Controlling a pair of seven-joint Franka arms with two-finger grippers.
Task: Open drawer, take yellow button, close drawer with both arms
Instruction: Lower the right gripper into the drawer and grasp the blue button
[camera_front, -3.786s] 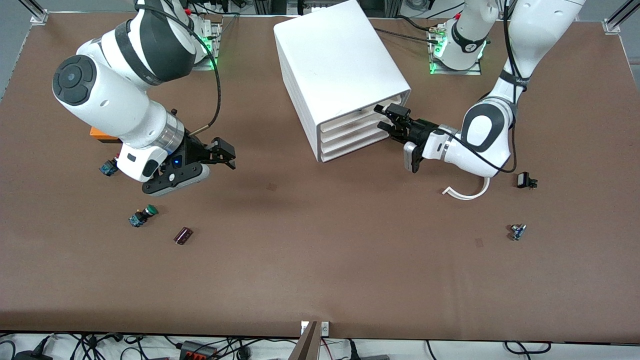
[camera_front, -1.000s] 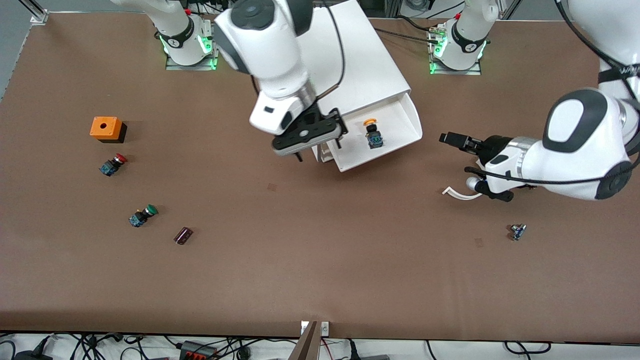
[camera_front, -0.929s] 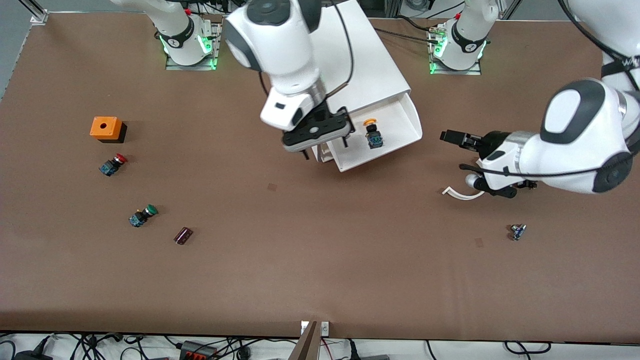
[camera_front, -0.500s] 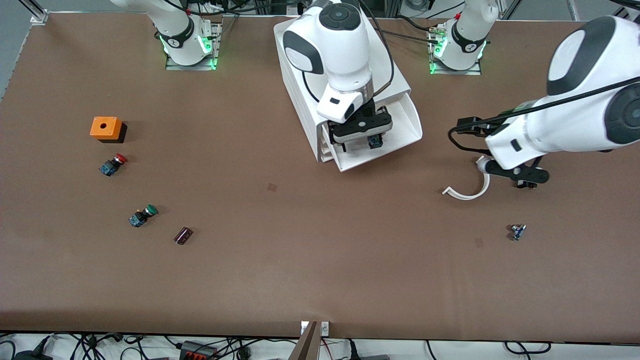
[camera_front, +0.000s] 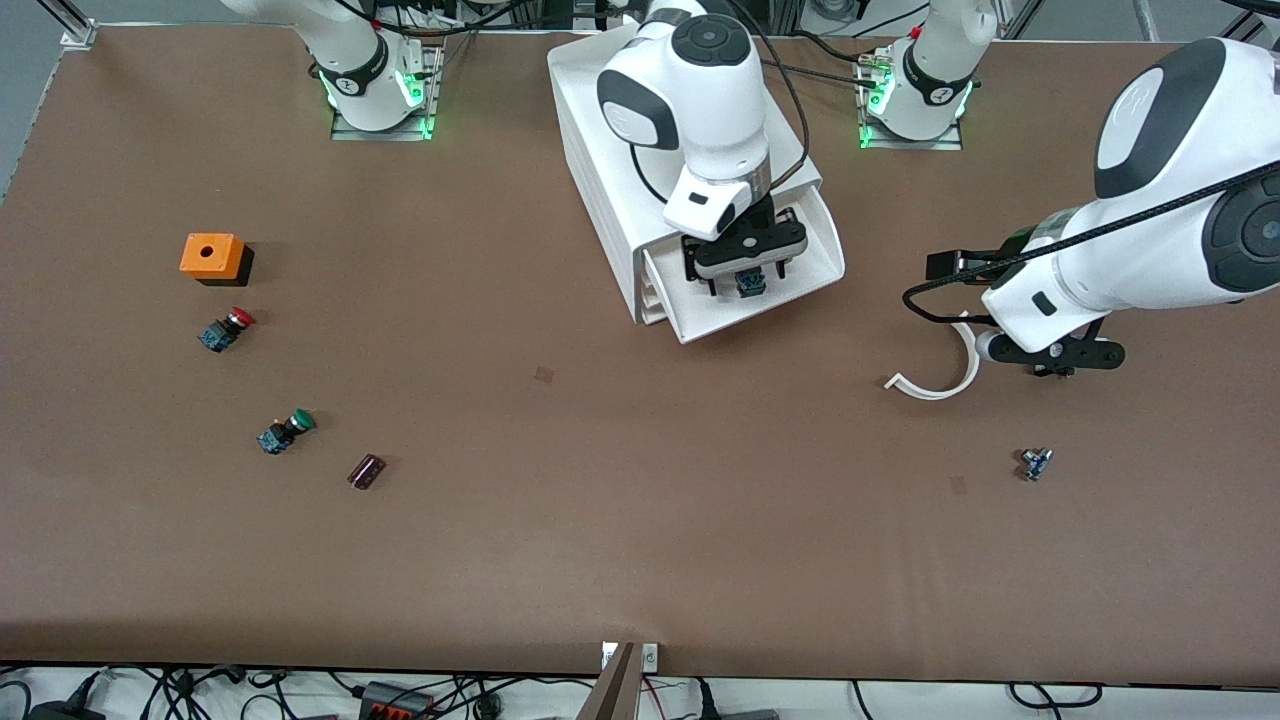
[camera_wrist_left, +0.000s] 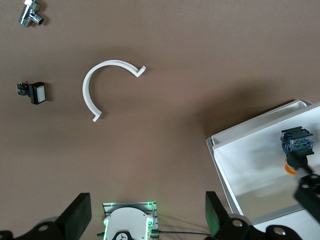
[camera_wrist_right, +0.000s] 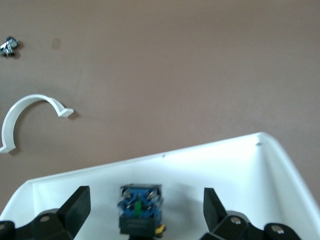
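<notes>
With the drawer (camera_front: 800, 262) pulled out of the cabinet (camera_front: 660, 140) at its top slot, right gripper (camera_front: 742, 268) over the tray, fingers (camera_wrist_right: 75, 207) spread wide and empty, one to each side of the button (camera_front: 745, 283) just below. Button lying in the drawer, between those fingers but untouched, blue-black body (camera_wrist_right: 140, 210) toward the wrist camera, orange cap (camera_wrist_left: 290, 169) showing only as a sliver in the left wrist view. Three lower drawers (camera_front: 655, 295) shut beneath, edges visible beside the gripper toward the right arm's end. Left gripper (camera_front: 1060, 357) up over bare table (camera_front: 640, 520) toward the left arm's end, well apart from the cabinet, fingers (camera_wrist_left: 77, 217) wide apart and holding nothing, waiting. White curved strip (camera_front: 935, 375) on the table just beside the left gripper, toward the cabinet; small black part (camera_wrist_left: 34, 93) near it, seen from the left wrist only; small metal fitting (camera_front: 1035, 463) nearer the front camera than that gripper. Well away from the right gripper, toward the right arm's end: orange box (camera_front: 210, 257), red-capped button (camera_front: 225, 328) just nearer the camera than the box, green-capped button (camera_front: 285, 430) nearer again, dark cylinder (camera_front: 366, 470) beside the green one.
</notes>
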